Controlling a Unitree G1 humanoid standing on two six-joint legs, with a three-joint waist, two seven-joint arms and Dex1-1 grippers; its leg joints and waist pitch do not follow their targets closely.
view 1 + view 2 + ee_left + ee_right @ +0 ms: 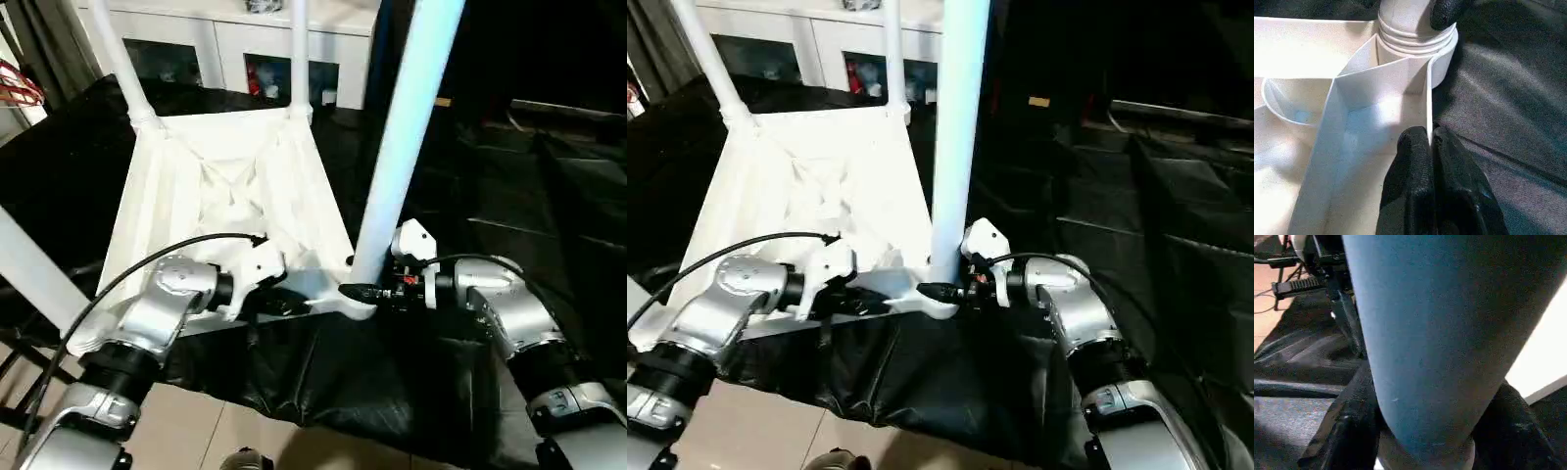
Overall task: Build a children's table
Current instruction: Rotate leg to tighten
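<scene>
i see the table top (pixel 235 186) lying upside down on the black cloth (pixel 323 377) that covers the bench, ribs facing up. two legs (pixel 122 59) stand in its far corner sockets, and a third leg (pixel 407 137) rises from the near right corner socket (pixel 1415 44). my left gripper (pixel 1430 147) is pinched shut on the thin near rim of the top, just beside that socket. my right gripper (pixel 364 292) has its fingers (pixel 1347 426) on either side of the base of that third leg. a white cabinet (pixel 245 44) stands behind.
</scene>
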